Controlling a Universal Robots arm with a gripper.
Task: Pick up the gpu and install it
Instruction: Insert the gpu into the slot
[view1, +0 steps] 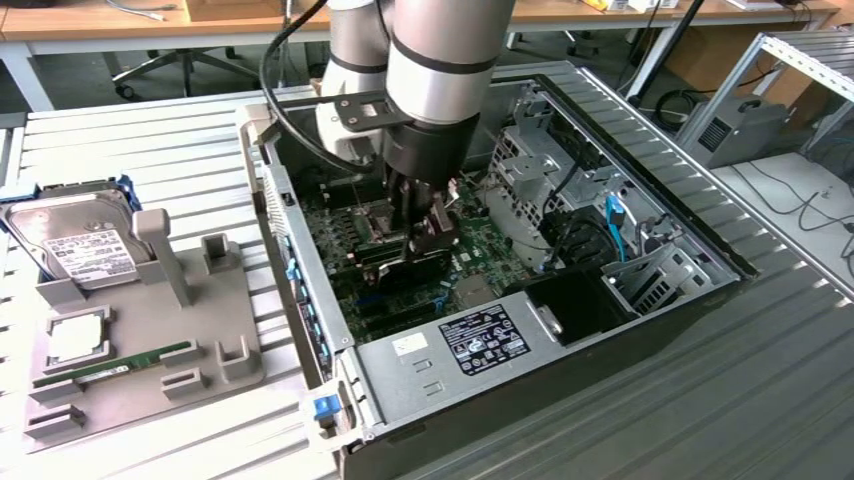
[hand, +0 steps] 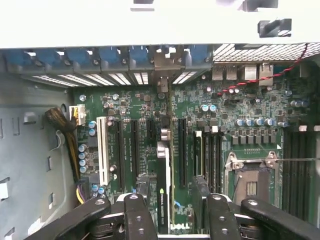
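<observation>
- Between the jaws, inside the open computer case (view1: 667, 300), the gpu (hand: 164, 192) stands on edge over the green motherboard (hand: 240, 107), its lower edge at one of the long black slots; whether it is fully seated cannot be told.
- Long axis: the card runs along the slot, with its pale metal bracket end (hand: 162, 75) toward the blue-clipped rear wall of the case.
- Gripper (hand: 172, 212): jaws spread wide, one finger on each side of the card. Contact with the card faces cannot be confirmed.
- In the exterior view the gripper (view1: 424, 232) reaches straight down into the case.
- Outward, on the bench (view1: 747, 400): a grey parts tray (view1: 200, 340) holds a hard drive (view1: 80, 245) with a white label and a green memory stick (view1: 114, 368).
- Writing: a black-and-white label (view1: 483, 340) on the power supply; its text is unreadable.
</observation>
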